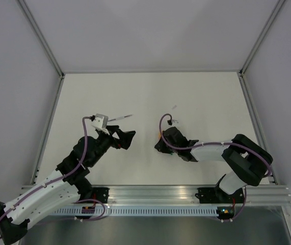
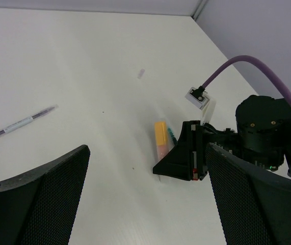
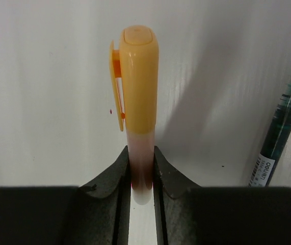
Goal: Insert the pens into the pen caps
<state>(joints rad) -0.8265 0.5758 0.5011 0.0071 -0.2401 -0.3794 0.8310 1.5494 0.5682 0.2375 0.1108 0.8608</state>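
My right gripper (image 3: pixel 142 168) is shut on the pink-orange marker (image 3: pixel 141 153), low on its pale barrel. A yellow-orange cap (image 3: pixel 137 76) sits on the marker's far end. The dark green pen (image 3: pixel 282 122) lies on the table just right of it. In the left wrist view the marker (image 2: pixel 160 139) and the green pen (image 2: pixel 172 135) show beside the right gripper (image 2: pixel 186 161). My left gripper (image 2: pixel 148 204) stands wide open over bare table, nothing between its fingers. The silver-grey pen (image 2: pixel 18 124) lies to its far left, and a small grey cap (image 2: pixel 141 74) lies further back.
From above, the silver-grey pen (image 1: pixel 120 118) lies just beyond the left gripper (image 1: pixel 126 140), the grey cap (image 1: pixel 175 107) beyond the right gripper (image 1: pixel 160 142). Grey walls and metal frame posts (image 1: pixel 51 130) bound the white table.
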